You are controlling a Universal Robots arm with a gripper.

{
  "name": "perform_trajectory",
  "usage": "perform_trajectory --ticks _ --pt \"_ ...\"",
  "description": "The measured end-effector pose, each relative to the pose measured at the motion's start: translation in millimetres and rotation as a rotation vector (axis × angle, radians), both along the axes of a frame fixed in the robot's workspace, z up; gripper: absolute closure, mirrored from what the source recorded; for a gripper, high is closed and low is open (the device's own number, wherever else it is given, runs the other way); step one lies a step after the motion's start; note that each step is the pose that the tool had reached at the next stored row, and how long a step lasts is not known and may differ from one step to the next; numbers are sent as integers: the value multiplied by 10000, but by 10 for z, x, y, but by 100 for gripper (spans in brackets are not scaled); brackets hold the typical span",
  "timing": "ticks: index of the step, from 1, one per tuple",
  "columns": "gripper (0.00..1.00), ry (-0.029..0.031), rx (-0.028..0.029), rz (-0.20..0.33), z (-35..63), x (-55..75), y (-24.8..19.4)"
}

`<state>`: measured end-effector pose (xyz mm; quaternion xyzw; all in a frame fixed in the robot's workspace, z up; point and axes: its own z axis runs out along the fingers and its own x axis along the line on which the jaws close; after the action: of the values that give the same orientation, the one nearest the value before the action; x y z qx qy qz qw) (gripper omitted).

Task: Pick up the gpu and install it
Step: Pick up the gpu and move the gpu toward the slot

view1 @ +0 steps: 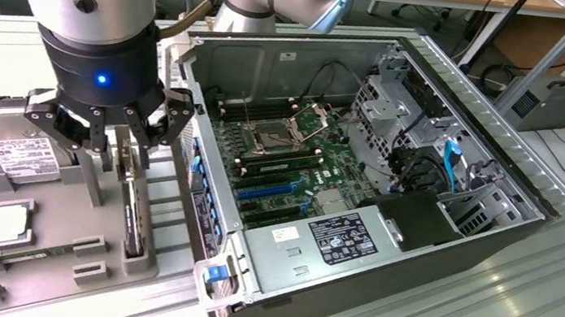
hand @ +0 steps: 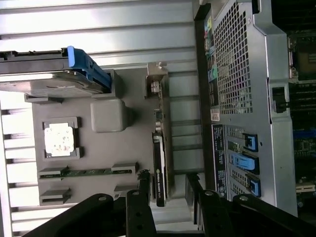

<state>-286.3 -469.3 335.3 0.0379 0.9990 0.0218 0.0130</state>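
Observation:
The gpu (view1: 134, 209) is a slim dark card standing on its long edge in a slot of the grey holder (view1: 62, 215), at the exterior view's left beside the open computer case (view1: 368, 178). My gripper (view1: 129, 146) hangs right over the card's far end, open, with one finger on each side of it. In the wrist view the gpu (hand: 160, 148) runs between the two black fingertips (hand: 144, 195), with a gap showing on the case side of my gripper (hand: 168, 191). I hold nothing.
The holder also carries a silver hard drive (view1: 15, 152) with blue clips, a CPU (view1: 6, 222) and a green RAM stick (view1: 29, 255). Inside the case lies the motherboard (view1: 282, 158) with blue card slots (view1: 262, 190). The case wall stands close beside the card.

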Motion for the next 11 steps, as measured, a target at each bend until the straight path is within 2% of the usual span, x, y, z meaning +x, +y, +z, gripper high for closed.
perform_trajectory --ticks 11 --pt "58 0 -1 0 -217 -3 0"
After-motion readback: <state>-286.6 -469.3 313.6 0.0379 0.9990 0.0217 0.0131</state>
